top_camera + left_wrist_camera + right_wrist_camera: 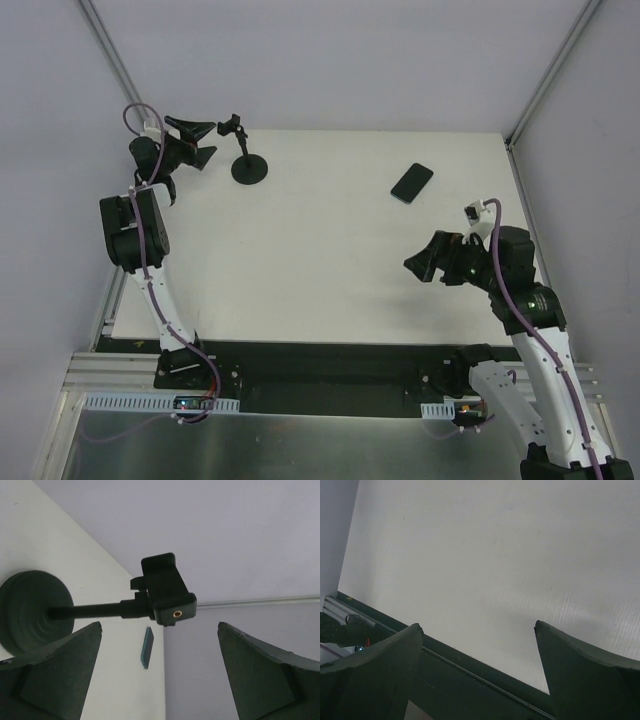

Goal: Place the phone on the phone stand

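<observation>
**Phone and phone stand well apart on the white worktop (320, 250); both pairs of fingers spread.**
Right of centre in the top view, the right fingers (380, 670) stand apart over bare worktop, holding nothing. Beyond them, at upper right, the phone (412, 183) lies flat and askew, a glossy black slab with rounded corners. At upper left the left fingers (55, 670) are likewise apart and empty, just beside the phone stand (249, 171). The stand is upright near the far edge, with a round black disc base, thin stem and small clamp head bearing a brass-coloured insert.
</observation>
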Robot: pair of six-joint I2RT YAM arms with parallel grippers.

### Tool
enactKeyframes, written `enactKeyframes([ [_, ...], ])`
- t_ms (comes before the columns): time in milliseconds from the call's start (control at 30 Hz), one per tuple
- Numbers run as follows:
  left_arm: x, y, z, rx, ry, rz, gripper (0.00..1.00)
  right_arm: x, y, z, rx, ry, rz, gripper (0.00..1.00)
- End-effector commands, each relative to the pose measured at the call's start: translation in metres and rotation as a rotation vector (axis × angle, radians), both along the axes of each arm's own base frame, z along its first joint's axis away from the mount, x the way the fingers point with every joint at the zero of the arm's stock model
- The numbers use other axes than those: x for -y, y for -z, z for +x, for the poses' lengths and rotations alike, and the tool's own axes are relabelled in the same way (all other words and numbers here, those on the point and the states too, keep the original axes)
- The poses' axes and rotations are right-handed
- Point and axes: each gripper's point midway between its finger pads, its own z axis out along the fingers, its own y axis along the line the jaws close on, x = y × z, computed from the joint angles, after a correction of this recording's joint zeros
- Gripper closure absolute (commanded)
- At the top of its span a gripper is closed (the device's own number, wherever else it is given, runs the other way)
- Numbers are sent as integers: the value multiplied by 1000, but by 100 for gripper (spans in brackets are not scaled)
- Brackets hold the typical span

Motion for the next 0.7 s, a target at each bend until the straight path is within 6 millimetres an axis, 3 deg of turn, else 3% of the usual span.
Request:
enactKeyframes([
  [0,8,-53,12,212,96,-34,2,10,-18,2,55,26,-53,4],
  [100,16,-42,18,202,137,-22,1,10,-18,3,55,29,-57,4],
  [133,17,-49,21,221,147,-17,1,10,-18,3,52,32,-53,4],
  [233,25,-42,28,206,176,-34,2,8,-18,4,43,25,-46,4],
  [467,42,-32,30,170,203,-21,11,4,-19,5,36,32,-12,4],
  [667,43,-29,33,146,183,-12,34,3,-22,0,37,30,6,4],
])
